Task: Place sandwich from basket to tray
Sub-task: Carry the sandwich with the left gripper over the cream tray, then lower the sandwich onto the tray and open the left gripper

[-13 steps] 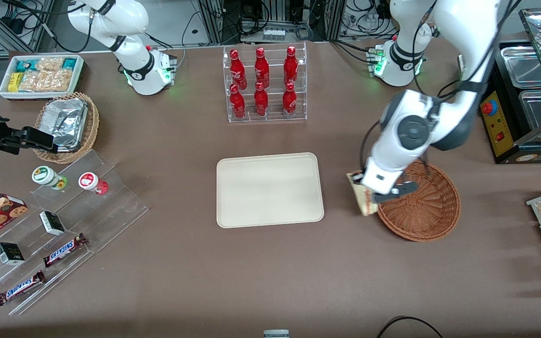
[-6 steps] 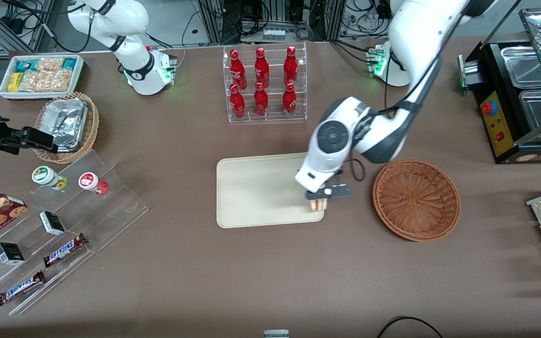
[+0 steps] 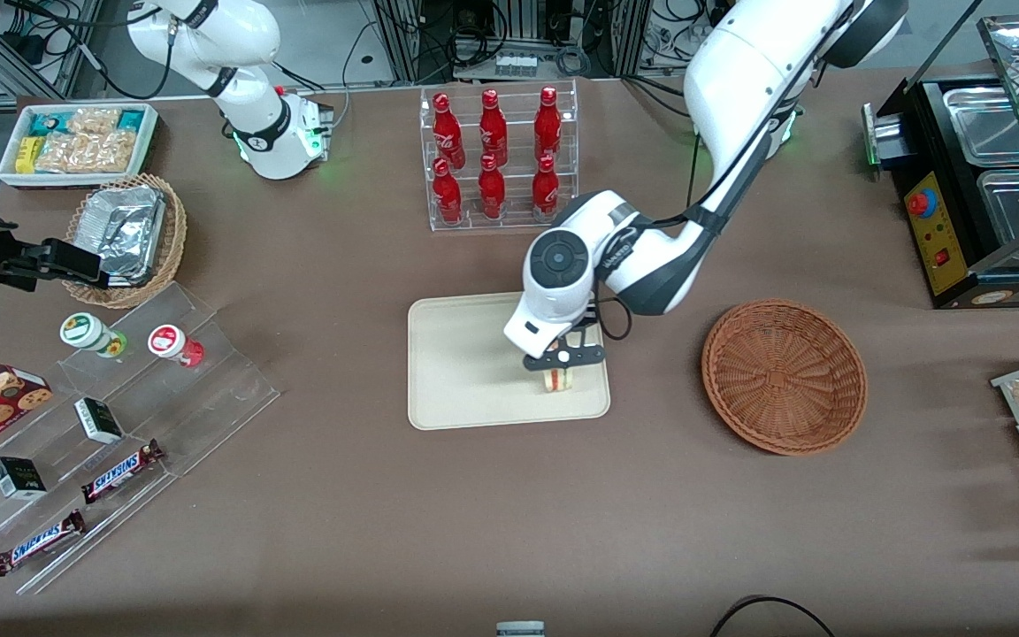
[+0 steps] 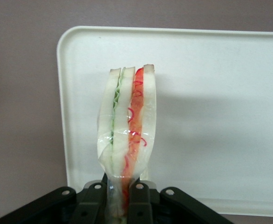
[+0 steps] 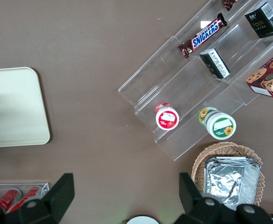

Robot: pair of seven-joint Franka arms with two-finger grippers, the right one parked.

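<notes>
We see the bench (image 3: 509, 513) carrying the tray (image 3: 461, 372), whose middle lies bare, with the basket (image 3: 784, 376) well apart from it. Above the tray's basket-side end, the hand (image 3: 560, 370) pinches the sandwich (image 4: 126, 126) upright between its fingers (image 4: 137, 198).

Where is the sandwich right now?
The sandwich is pinched in the gripper over the tray, at the tray's end nearest the basket, which holds nothing. The left wrist view shows the tray under it.
</notes>
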